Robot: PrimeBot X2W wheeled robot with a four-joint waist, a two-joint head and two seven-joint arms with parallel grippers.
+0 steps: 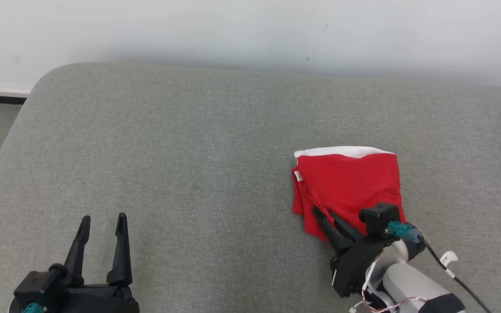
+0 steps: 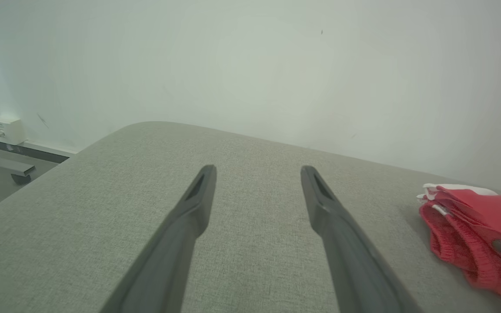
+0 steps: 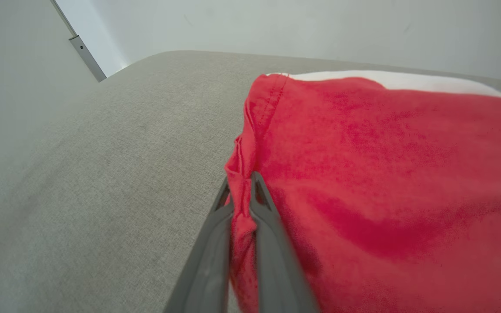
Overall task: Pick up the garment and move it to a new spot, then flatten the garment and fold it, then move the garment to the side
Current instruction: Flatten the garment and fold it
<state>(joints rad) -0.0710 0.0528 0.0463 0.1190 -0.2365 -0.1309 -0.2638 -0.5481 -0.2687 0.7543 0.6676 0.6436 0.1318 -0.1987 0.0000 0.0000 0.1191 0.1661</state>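
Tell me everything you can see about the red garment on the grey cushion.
The garment is red knit-looking cloth with a white band along its far edge, folded into a rough rectangle of several layers. It lies flat on the grey cushion, right of centre. The right gripper has its fingers pinched on the near left edge.

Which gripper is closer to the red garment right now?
Right. The right gripper is shut on the garment's near left edge; the left gripper hangs open, apart from it, far to its left.
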